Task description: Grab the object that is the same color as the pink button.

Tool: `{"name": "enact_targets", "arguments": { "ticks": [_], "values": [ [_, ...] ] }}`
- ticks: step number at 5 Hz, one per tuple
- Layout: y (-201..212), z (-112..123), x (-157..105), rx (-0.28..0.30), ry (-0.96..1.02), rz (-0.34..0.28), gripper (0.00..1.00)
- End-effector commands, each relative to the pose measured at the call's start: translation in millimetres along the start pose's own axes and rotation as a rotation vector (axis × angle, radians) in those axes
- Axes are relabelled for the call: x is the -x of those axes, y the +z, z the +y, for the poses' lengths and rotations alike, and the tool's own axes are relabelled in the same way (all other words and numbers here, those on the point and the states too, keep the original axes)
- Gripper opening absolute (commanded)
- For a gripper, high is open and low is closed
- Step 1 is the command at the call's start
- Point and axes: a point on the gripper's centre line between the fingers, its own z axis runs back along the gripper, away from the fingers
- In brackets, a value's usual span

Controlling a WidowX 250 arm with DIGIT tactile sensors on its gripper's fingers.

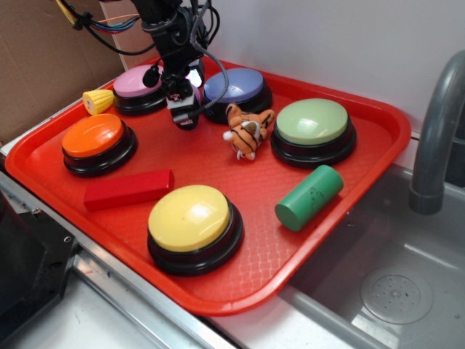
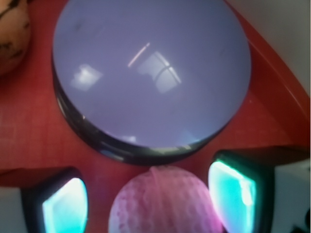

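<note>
On the red tray, the pink button sits at the back left. Just right of it, the gripper stands wide open around the dimpled pink ball, a sphere without long axis, beside the blue-purple button.

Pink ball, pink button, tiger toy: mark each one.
pink ball (image 2: 163,204), wrist view, dimpled top between the fingers.
pink button (image 1: 136,81), exterior view, dome's left half.
tiger toy (image 1: 248,132), exterior view, striped body.
</note>
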Motion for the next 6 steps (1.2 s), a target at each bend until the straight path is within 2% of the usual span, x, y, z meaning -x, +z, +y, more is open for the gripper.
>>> {"name": "enact_targets", "arguments": {
  "ticks": [1,2,3,4,6],
  "values": [
    [7,9,2,-0.045,0.048,0.001,0.00],
    [5,5,7,-0.034,0.059,0.012,0.00],
    [14,2,13,0.021,0.129,0.028,0.00],
    [32,-4,11,0.079,0.154,-0.031,0.00],
    [97,-33,-2,0.137,0.360,0.019,0.00]
  ]
}}
